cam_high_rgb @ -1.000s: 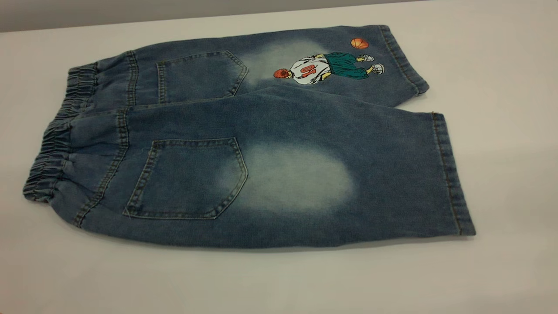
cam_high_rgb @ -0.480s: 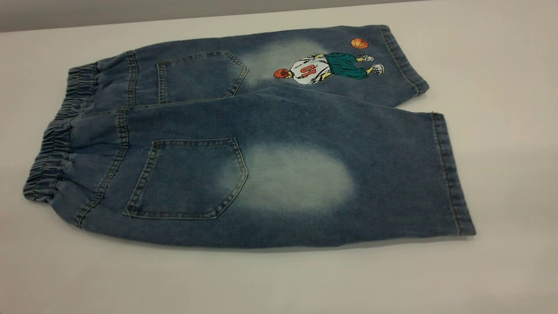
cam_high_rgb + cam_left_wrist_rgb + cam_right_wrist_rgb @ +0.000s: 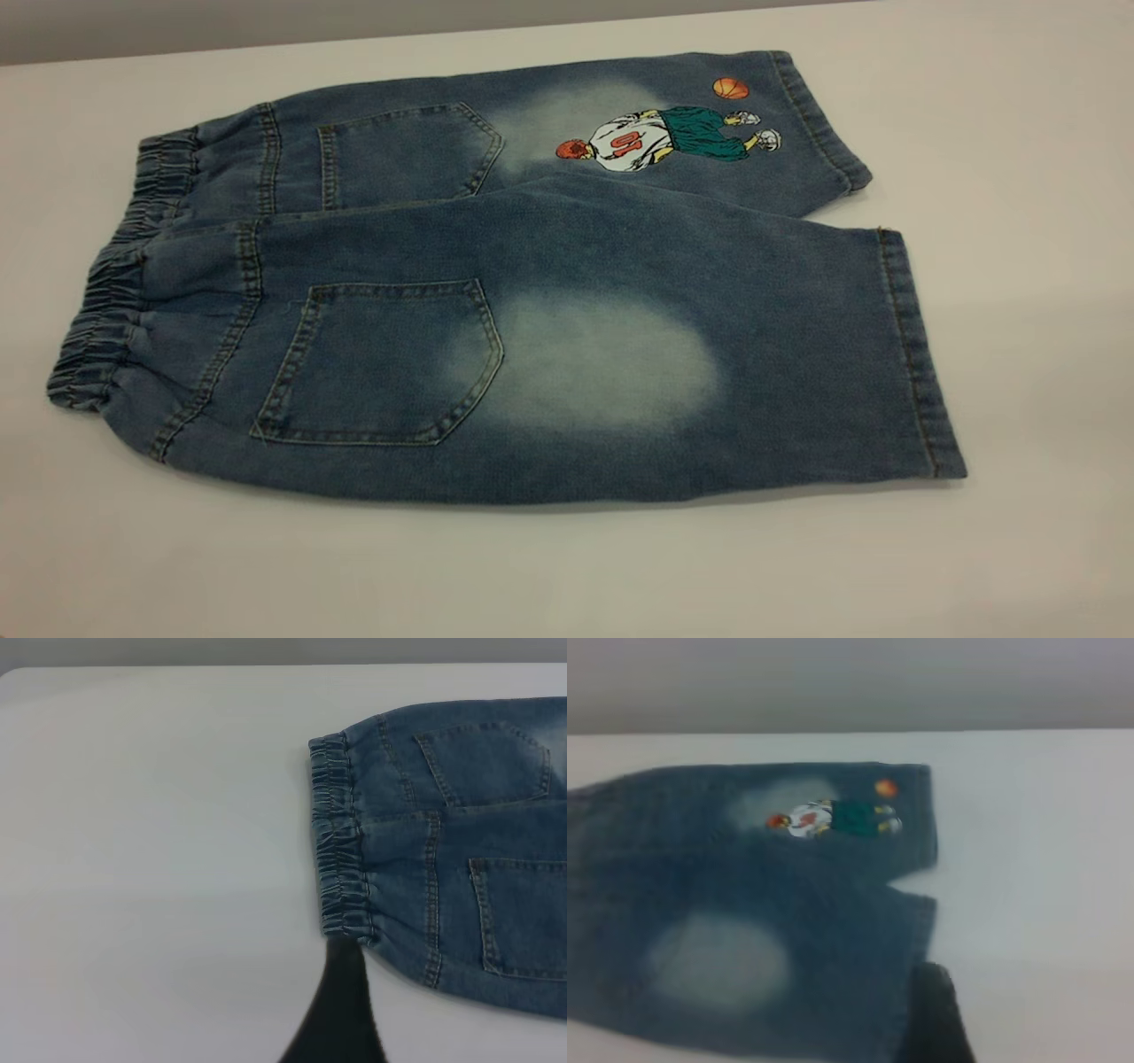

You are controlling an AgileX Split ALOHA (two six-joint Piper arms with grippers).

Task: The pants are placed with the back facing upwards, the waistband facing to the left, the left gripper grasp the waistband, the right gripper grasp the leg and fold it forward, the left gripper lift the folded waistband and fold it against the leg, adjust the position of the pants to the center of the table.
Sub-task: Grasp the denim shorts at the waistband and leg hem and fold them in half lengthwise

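The white desk (image 3: 1019, 177) carries only the pants (image 3: 567, 346), spread flat, back up, with the waistband (image 3: 97, 328) at the left.

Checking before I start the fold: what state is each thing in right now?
pants: flat, unfolded, back up
waistband: at left, ungrasped
leg: flat, ungrasped
left pincer: beside the waistband, holding nothing
right pincer: by the leg hem, holding nothing

Pants (image 3: 567, 354): woven denim cloth, matt, faded pale in patches. Waistband (image 3: 97, 328): gathered elastic denim, finely ridged. Cartoon print (image 3: 664, 137) near the far hem: flat, smooth-looking coloured ink. Table (image 3: 567, 576) beneath the pants: plain white, matt, smooth.
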